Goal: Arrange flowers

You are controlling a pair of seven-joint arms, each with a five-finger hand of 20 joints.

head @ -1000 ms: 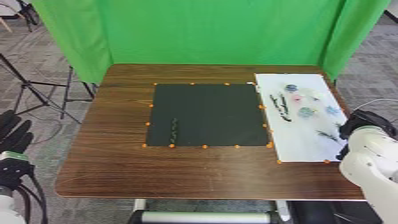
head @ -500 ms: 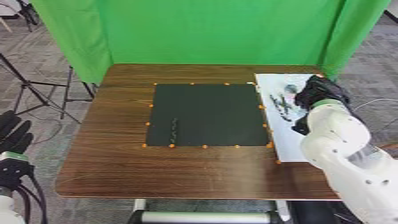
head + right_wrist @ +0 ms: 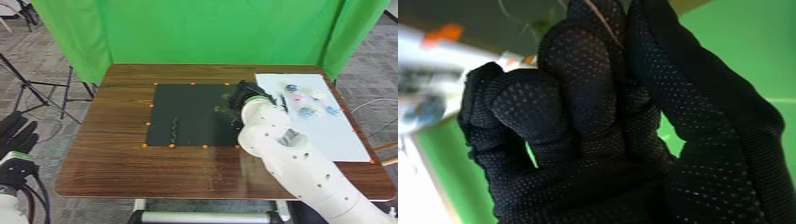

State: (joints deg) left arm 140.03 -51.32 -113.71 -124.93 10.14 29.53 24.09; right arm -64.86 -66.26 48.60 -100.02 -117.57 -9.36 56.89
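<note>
The right robot hand [image 3: 249, 93] is over the right part of the black mat [image 3: 188, 100], fingers and thumb pinching a thin-stemmed sprig [image 3: 222, 109] that extends left over the mat. A dark green stem [image 3: 174, 131] lies near left on the mat. Right of the hand, small flowers [image 3: 306, 111] lie on a white sheet [image 3: 342, 145]; the right arm [image 3: 266, 132] hides part of both mat and sheet. The left robot hand [image 3: 16, 135], fingers extended, is left of the surface [image 3: 107, 170].

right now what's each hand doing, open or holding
Left hand: open.
Right hand: closed, fingers pinching a sprig.
</note>
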